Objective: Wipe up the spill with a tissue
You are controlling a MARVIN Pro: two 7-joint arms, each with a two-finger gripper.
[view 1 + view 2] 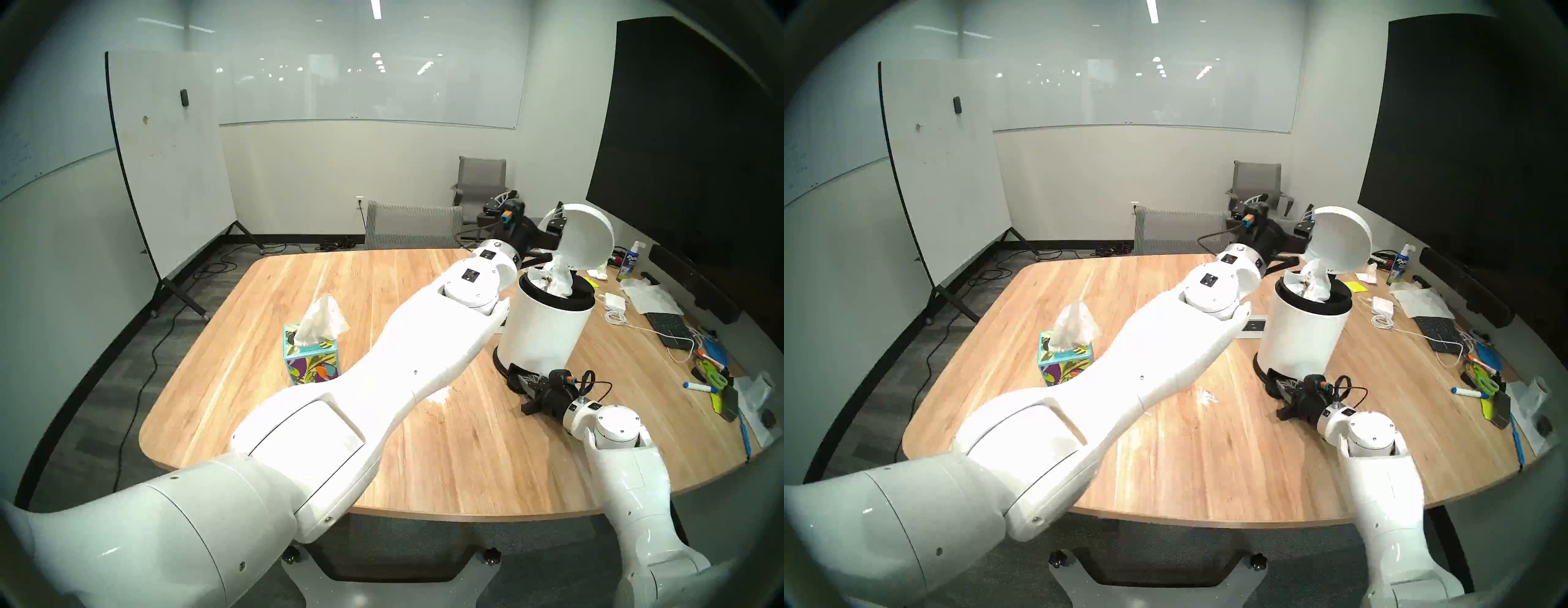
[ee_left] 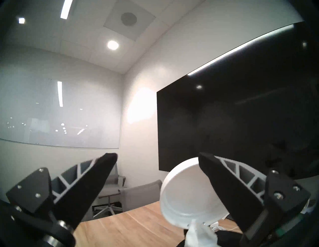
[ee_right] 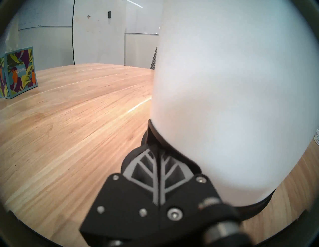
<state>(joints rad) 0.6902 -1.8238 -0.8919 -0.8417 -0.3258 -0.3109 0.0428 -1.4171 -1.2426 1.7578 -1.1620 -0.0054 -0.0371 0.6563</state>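
Note:
A pale whitish smear of the spill (image 1: pixel 441 395) (image 1: pixel 1206 397) lies on the wooden table (image 1: pixel 466 458), half hidden by my left forearm; I see no dark blot. A crumpled white tissue (image 1: pixel 555 278) (image 1: pixel 1312 282) sits in the mouth of a white pedal bin (image 1: pixel 543 331) whose lid (image 1: pixel 587 237) (image 2: pixel 186 194) stands open. My left gripper (image 1: pixel 532 208) (image 2: pixel 157 155) is open and empty, above and to the left of the bin. My right gripper (image 1: pixel 515 378) (image 3: pixel 156 155) is shut, its tips on the black pedal at the bin's base.
A colourful tissue box (image 1: pixel 312 361) (image 3: pixel 19 72) with a tissue sticking out stands left of my left arm. Markers, scissors, a spray bottle (image 1: pixel 630 261), cables and papers crowd the table's right edge. Grey chairs stand beyond the far edge.

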